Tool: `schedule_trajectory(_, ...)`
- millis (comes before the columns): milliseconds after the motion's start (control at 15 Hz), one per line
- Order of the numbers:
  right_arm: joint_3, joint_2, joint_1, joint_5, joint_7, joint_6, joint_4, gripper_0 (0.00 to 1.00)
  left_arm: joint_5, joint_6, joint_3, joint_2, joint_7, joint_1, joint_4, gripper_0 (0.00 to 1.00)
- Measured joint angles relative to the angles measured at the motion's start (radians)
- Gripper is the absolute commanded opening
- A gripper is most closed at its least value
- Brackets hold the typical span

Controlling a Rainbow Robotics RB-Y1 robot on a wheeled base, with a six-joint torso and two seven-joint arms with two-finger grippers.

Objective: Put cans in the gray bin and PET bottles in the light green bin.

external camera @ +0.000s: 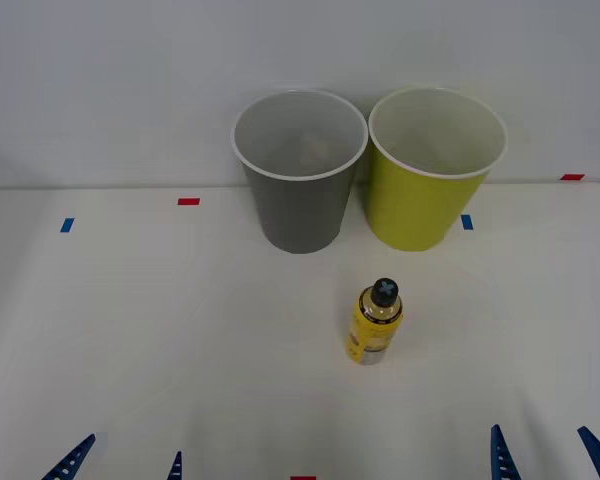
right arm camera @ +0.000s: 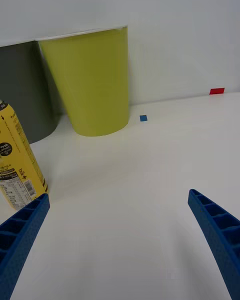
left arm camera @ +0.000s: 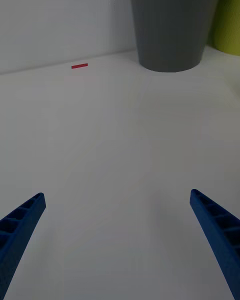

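With the left tool [external camera: 120,462] and the right tool [external camera: 550,455] both wide open and empty at the near worktop [external camera: 130,330] edge, the bottle [external camera: 377,322] stands ungrasped before the gray bin [external camera: 300,170] and green bin [external camera: 435,170], whose contents I cannot tell, so the right tool should probably reach it first.

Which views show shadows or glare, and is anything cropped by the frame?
Front view: even, soft light; the PET bottle casts almost no shadow, with slight shine on its golden shoulder. Right wrist view: faint shadow on the table beside the light green bin; the bottle is cut by the frame edge. Left wrist view: the gray bin is cropped at its top, with a soft shadow at its base.
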Motion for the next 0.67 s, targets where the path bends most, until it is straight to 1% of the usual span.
schedule_trajectory(133,0.0,0.0,0.0,0.0,0.0,0.0,0.0,0.95,0.0,0.0,0.0,0.0,0.0,0.0,0.0,1.0)
schedule_trajectory(200,-0.002,0.001,-0.002,0.0,0.0,0.003,0.004,1.0,0.0,0.0,0.0,0.0,0.0,0.0,0.0,1.0)
schedule_trajectory(333,-0.015,0.008,-0.01,0.003,0.004,0.003,0.041,1.0,0.0,0.0,0.0,0.0,0.0,0.0,0.0,1.0)
schedule_trajectory(400,-0.021,0.004,-0.009,0.003,0.008,-0.002,0.038,1.0,0.0,0.0,0.0,0.0,0.0,0.0,0.0,1.0)
schedule_trajectory(533,-0.014,-0.021,-0.015,0.003,0.014,-0.006,0.029,1.0,0.0,0.0,0.0,0.0,0.0,0.0,0.0,1.0)
schedule_trajectory(667,0.029,-0.069,-0.055,0.003,0.025,-0.01,0.028,1.0,0.0,0.0,0.0,0.0,0.0,0.0,0.0,1.0)
